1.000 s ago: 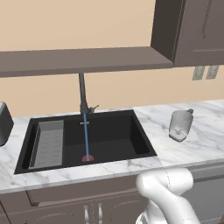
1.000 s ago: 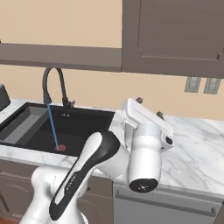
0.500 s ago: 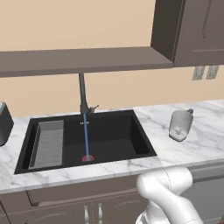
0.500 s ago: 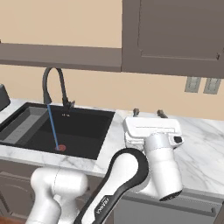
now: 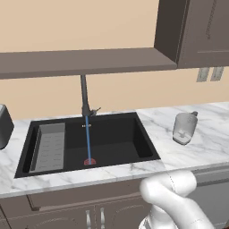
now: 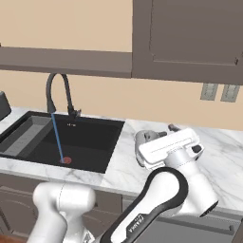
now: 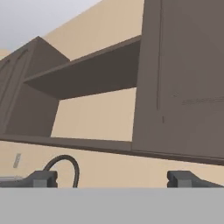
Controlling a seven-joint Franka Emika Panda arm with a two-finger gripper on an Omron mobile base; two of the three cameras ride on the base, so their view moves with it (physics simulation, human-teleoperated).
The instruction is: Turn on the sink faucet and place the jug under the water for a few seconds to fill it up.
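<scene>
Marble counter (image 5: 134, 172), water (image 5: 87, 136) running into sink (image 5: 112, 141). Jug (image 5: 184, 128) at 3 o'clock of faucet (image 5: 83, 96), untouched. Gripper (image 7: 111, 179) has swung toward it, jaws wide, empty. Grasp next.

Sink faucet (image 7: 65, 164) below wall cabinets (image 7: 183, 83)

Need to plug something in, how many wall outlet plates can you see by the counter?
3: two outlet plates sit side by side on the tan wall under the upper cabinet, right of the sink, left plate and right plate, and one more is on the wall left of the faucet. The arm may hide others.
</scene>
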